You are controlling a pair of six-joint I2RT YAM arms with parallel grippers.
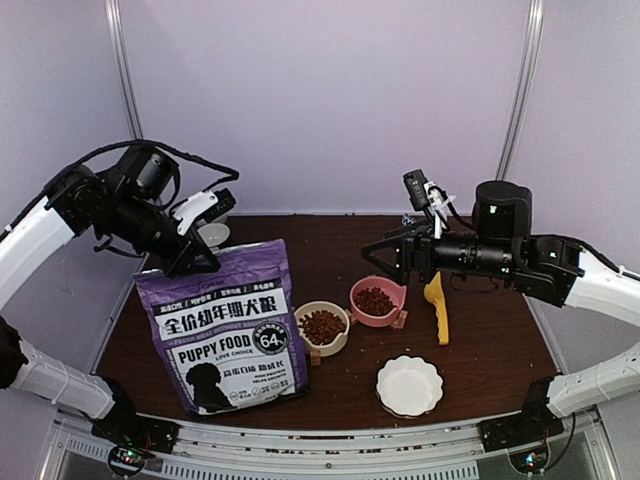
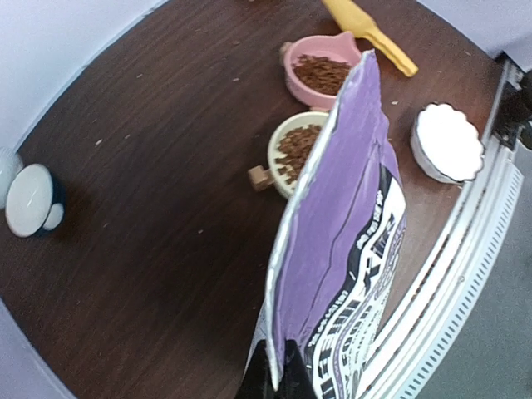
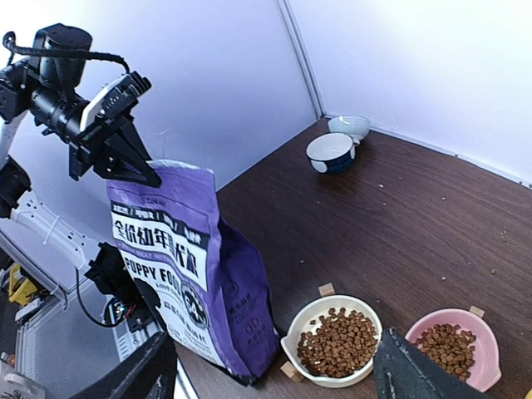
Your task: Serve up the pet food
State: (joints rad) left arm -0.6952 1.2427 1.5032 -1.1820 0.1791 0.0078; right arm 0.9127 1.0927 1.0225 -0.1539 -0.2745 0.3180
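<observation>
Bag point(image 1: 222, 325) of purple foil stands upright, its top edge pinched by the left gripper point(image 1: 200, 264), which is clamped tight on it. Right gripper point(image 1: 378, 264) hangs with jaws spread wide, holding nothing, high above the table. Pet food point(image 1: 375, 299) lies heaped in the pink bowl and in the cream bowl point(image 1: 341, 342) beside it.
</observation>
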